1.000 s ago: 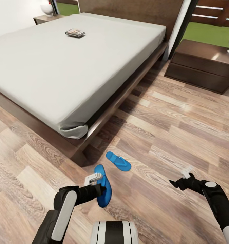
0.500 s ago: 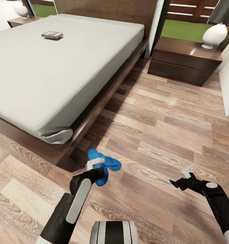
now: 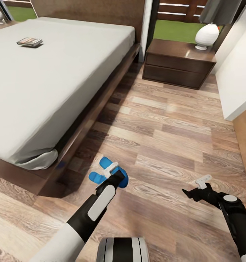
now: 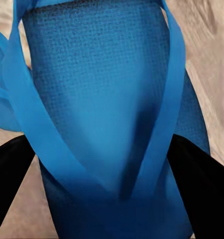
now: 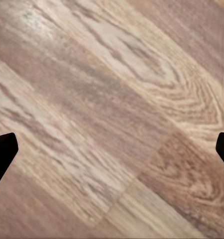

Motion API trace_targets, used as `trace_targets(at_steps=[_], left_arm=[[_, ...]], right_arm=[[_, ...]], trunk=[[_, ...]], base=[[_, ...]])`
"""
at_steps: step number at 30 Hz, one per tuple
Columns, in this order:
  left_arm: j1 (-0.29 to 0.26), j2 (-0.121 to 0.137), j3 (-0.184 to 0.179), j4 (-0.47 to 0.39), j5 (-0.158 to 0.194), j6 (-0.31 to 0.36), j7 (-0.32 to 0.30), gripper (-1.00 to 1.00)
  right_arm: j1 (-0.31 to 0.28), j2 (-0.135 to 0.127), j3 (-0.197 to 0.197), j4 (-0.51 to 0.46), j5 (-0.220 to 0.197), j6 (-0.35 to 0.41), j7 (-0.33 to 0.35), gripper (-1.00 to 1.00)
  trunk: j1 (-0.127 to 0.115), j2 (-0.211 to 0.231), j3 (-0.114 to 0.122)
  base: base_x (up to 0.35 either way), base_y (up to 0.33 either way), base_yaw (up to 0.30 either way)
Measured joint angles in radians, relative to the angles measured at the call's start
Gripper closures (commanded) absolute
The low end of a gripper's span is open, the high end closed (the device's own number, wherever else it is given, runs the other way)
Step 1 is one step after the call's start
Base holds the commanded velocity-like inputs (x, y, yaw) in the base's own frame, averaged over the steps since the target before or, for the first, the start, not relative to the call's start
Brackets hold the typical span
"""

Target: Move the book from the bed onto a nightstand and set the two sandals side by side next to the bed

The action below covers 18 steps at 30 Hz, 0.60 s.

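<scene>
Left hand (image 3: pixel 113 174) over sandals (image 3: pixel 101 174) on floor by bed (image 3: pixel 64 76) corner; sandal (image 4: pixel 102 119) between fingers, long axis along hand; closure on it unclear. Right hand (image 3: pixel 195 189) well apart, spread wide, empty. Book (image 3: pixel 29 42) far ahead on bed.

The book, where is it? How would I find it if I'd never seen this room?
Look at the big bed with the pale mattress and dark wooden frame. The book lies flat on top of it, up near the headboard end, far from the blue sandals on the floor. It is the only thing on the mattress: small, thin and dark.
</scene>
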Motion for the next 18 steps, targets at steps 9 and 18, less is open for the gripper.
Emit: trace_targets(at_steps=[9,18], left_arm=[[0.000,0.003,0.004,0.020,0.047,-0.126,-0.005,1.00],[0.011,0.013,0.065,0.132,0.054,-0.301,0.070,1.00]], right_arm=[[0.043,0.026,0.000,-0.027,0.001,-0.009,-0.001,-1.00],[0.092,0.032,0.004,-0.052,0.006,-0.013,0.001,-1.00]], trunk=[[0.000,0.000,0.000],[0.000,0.000,0.000]], base=[[0.263,-0.225,-0.009],[0.203,-0.132,0.000]])
